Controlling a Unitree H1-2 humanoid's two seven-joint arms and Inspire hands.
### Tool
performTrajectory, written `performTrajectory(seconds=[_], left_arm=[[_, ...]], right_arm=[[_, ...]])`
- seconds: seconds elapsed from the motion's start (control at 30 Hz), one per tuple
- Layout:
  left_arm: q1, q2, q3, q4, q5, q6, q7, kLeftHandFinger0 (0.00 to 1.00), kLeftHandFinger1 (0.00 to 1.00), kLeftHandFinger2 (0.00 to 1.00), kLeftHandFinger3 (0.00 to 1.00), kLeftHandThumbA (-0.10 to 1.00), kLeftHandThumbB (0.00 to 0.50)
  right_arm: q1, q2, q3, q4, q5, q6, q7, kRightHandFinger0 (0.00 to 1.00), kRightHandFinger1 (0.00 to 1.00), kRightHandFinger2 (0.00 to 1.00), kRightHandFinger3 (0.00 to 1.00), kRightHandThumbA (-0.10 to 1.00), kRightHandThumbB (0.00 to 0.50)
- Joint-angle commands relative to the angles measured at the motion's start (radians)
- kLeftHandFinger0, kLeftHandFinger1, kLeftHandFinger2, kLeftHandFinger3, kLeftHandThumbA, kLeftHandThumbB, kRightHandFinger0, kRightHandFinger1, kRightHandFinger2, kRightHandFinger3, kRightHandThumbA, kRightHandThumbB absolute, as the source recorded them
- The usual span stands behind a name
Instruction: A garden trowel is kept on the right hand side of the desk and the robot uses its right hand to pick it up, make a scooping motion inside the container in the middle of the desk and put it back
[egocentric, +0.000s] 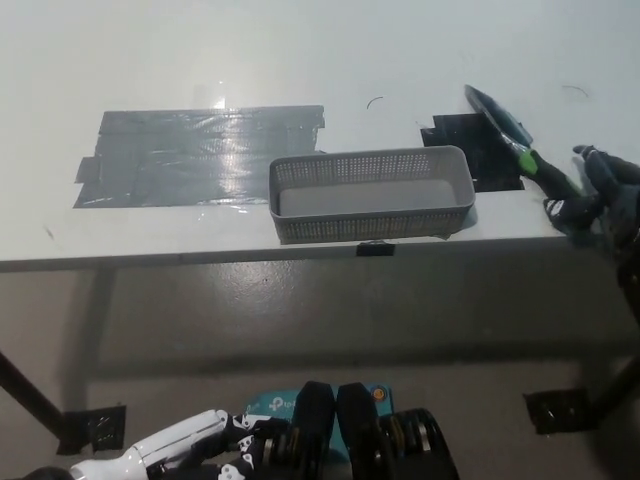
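At desk (300, 50) edge, right hand (608, 195) covers trowel (500, 115) handle; left hand (175, 445) low.

Lower left, the left hand (185, 446) shows a smooth white shell with black patches, and at the right edge the right hand (611, 193) is black with white patches on a fingertip
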Motion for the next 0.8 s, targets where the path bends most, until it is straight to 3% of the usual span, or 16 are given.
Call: performTrajectory(seconds=[0.0, 0.47, 0.5, 0.6, 0.63, 0.77], left_arm=[[-0.001, 0.041, 0.007, -0.029, 0.006, 0.013, -0.011, 1.00, 1.00, 1.00, 1.00, 1.00, 0.500], [-0.031, 0.037, 0.007, -0.033, -0.009, 0.013, -0.013, 1.00, 1.00, 1.00, 1.00, 1.00, 0.494], [-0.036, 0.036, 0.005, -0.029, -0.017, 0.013, -0.013, 1.00, 1.00, 1.00, 1.00, 1.00, 0.500], [-0.042, 0.033, 0.005, -0.025, -0.017, 0.013, -0.015, 1.00, 1.00, 1.00, 1.00, 1.00, 0.500], [-0.042, 0.031, 0.009, -0.027, -0.018, 0.013, -0.013, 1.00, 1.00, 1.00, 1.00, 1.00, 0.500], [-0.040, 0.029, 0.014, -0.030, -0.011, 0.013, -0.014, 1.00, 1.00, 1.00, 1.00, 1.00, 0.500]], right_arm=[[-0.094, -0.014, 0.004, 0.004, 0.030, -0.042, -0.050, 1.00, 1.00, 1.00, 1.00, 0.61, 0.371], [-0.090, 0.043, 0.086, -0.049, 0.050, -0.129, -0.024, 1.00, 1.00, 1.00, 1.00, 0.51, 0.369], [-0.093, 0.036, 0.098, -0.058, 0.045, -0.117, 0.000, 1.00, 1.00, 1.00, 1.00, 0.50, 0.339], [-0.107, 0.024, 0.117, -0.034, 0.048, -0.103, 0.025, 1.00, 1.00, 1.00, 1.00, 0.48, 0.337], [-0.125, 0.014, 0.134, -0.001, 0.039, -0.040, 0.086, 1.00, 1.00, 1.00, 1.00, 0.46, 0.309], [-0.125, -0.034, 0.154, 0.060, 0.033, -0.014, 0.100, 1.00, 1.00, 1.00, 1.00, 0.44, 0.317]])
